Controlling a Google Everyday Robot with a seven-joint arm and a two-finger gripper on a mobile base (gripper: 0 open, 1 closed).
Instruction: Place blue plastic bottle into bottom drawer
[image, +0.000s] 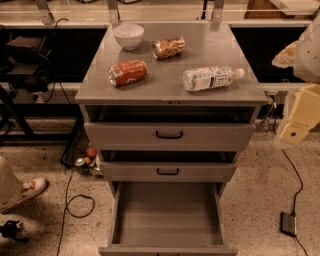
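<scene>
The blue plastic bottle lies on its side on the right part of the grey cabinet top, with its white cap pointing right. The bottom drawer is pulled far out at the foot of the cabinet, and its plain grey interior holds nothing. My arm enters at the right edge of the view. The gripper hangs to the right of the cabinet, a little right of and above the bottle, not touching it.
An orange-red can, a gold-brown crinkled can and a white bowl are on the cabinet top. The two upper drawers stand slightly open. Cables and a small black box lie on the floor. A person's shoe is at the left.
</scene>
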